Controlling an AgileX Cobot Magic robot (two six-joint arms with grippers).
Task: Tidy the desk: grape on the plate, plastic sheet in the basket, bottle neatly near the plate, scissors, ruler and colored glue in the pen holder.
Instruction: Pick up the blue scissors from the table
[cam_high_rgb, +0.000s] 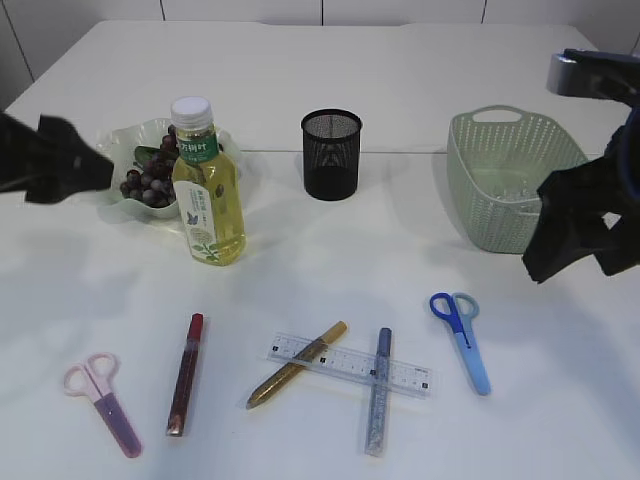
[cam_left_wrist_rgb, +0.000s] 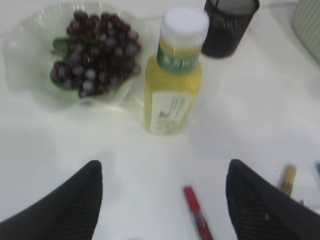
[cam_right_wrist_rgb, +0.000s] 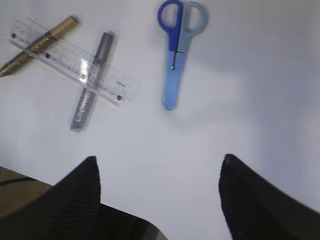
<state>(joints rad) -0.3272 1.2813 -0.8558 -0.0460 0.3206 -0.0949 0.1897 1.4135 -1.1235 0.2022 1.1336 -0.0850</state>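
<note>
On the bench, left to right: pink scissors (cam_high_rgb: 103, 402), stiff and flat, best pinched mid-blade; 3 slippery glue sticks (cam_high_rgb: 184, 374), two crossing a thin ruler (cam_high_rgb: 349, 364); blue scissors (cam_high_rgb: 463, 339). Both grippers (cam_left_wrist_rgb: 162, 200) hang spread, empty.

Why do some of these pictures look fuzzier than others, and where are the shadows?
Exterior view: fairly sharp, even light, soft shadows beside the bottle and pen holder; the arms at both edges are dark blurs. Left wrist view: soft all over, the grapes and bottle label smeared. Right wrist view: blue scissors and ruler slightly blurred, with faint grey shading across the table.
</note>
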